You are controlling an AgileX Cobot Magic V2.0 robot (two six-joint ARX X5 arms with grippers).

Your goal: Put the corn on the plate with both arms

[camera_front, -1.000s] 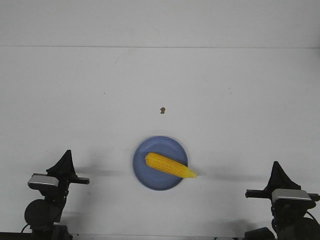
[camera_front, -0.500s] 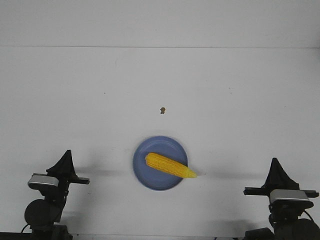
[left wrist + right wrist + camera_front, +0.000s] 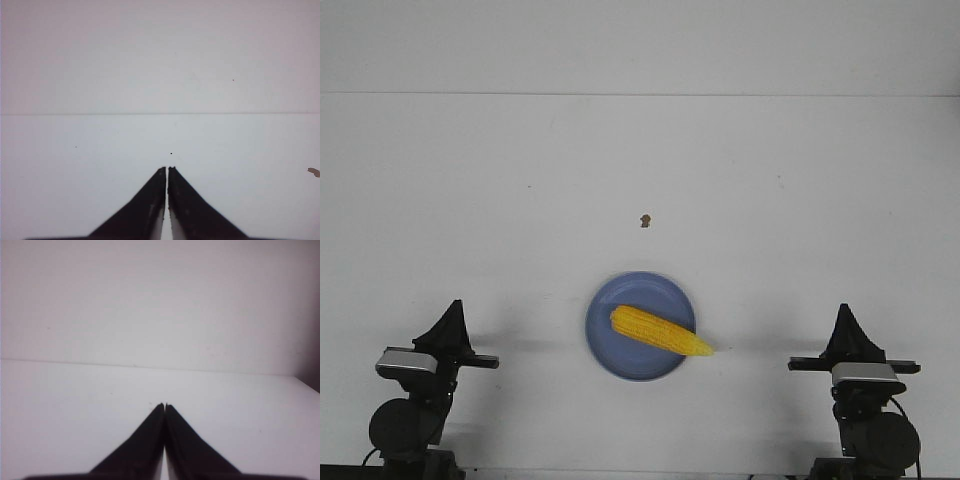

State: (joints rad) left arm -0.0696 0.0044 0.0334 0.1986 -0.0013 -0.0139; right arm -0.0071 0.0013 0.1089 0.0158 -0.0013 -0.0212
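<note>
corn point(image 3: 661, 332) lies across plate point(image 3: 640, 325), brown speck point(image 3: 645, 220) beyond; both jaws closed, empty.

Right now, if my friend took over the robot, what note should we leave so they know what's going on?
Left end effector: shut, holding nothing, parked at the near left of the table.
Right end effector: shut, holding nothing, still moving at the near right.
Corn: lying across the blue plate, with its pointed tip sticking out over the right rim.
Plate: near the middle of the table, between the two arms. A tiny brown speck sits on the table beyond it.
Done: corn is on the plate, both arms are clear of it.
Left: probably nothing, unless you want the tip nudged fully inside the rim.
</note>
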